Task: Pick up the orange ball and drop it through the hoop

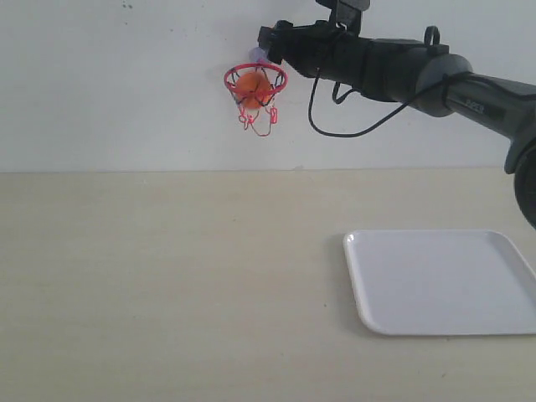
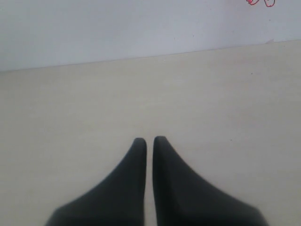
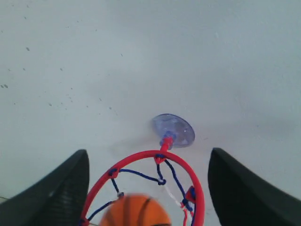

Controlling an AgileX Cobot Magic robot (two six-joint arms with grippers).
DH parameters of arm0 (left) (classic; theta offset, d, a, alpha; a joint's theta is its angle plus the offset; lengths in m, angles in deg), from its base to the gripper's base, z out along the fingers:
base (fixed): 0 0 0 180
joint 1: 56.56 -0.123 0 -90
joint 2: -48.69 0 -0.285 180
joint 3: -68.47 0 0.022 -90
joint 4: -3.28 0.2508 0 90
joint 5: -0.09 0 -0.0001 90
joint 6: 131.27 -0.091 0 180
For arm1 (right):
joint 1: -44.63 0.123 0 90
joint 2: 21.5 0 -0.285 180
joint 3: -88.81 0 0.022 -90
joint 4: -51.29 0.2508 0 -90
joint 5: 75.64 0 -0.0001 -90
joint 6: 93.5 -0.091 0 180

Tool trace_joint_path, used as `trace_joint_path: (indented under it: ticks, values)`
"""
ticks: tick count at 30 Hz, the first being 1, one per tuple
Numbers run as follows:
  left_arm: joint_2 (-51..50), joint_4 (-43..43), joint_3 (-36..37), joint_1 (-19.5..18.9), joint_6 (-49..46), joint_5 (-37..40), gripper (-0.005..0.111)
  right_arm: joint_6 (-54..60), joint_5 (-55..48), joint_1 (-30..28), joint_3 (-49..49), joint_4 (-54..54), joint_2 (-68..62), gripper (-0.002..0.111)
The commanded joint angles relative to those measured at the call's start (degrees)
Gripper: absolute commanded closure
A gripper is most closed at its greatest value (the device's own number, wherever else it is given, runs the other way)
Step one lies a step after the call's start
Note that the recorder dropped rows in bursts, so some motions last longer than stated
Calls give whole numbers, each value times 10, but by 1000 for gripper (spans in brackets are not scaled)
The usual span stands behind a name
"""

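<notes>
Ball (image 1: pixel 252 85): in the hoop's (image 3: pixel 141 155) net, just under the ring, high above the bench's (image 1: pixel 167 276) far edge.
Hoop: suction-cupped to the wall.
Right gripper (image 1: pixel 270 43): wide, empty, fingers flanking the ring.
Left gripper (image 2: pixel 149 140): nearly closed, empty, over the bench.
Tray (image 1: pixel 435 285): near the right edge.
Risk: the net may snag the ball, and a finger catching the ring could pop the cup.

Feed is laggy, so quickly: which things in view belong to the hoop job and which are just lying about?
Job: orange ball, inside the hoop; right claw, open near the ring.
Lying about: white tray; left claw, shut and empty.
</notes>
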Motion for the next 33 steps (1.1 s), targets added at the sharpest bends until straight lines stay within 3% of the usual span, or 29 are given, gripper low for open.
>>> trace_joint_path:
  ticks: [1,3,7,8,14,20,25,27,29,33]
  values:
    - [2,1,2,0,0,-4,103,-8,-1,-1,-5,2,1,44]
    - [2,1,2,0,0,-4,103,-19,-7,-1,-5,2,1,56]
    - [2,1,2,0,0,-4,103,-29,-17,-3,-5,-2,1,104]
    - [2,1,2,0,0,-4,103,-31,-20,-7,-5,-14,1,108]
    - [2,1,2,0,0,-4,103,-119,-173,-53,-5,-83,5,109]
    - [2,1,2,0,0,-4,103,-322,-348,-126,-5,-312,25,109]
    - [2,1,2,0,0,-4,103,-335,-566,-174,-5,-379,51,109]
    - [2,1,2,0,0,-4,103,-373,-569,-182,0,-393,59,109]
    - [2,1,2,0,0,-4,103,-468,-569,-182,33,-480,81,109]
    - [2,1,2,0,0,-4,103,-492,-569,-164,145,-582,135,109]
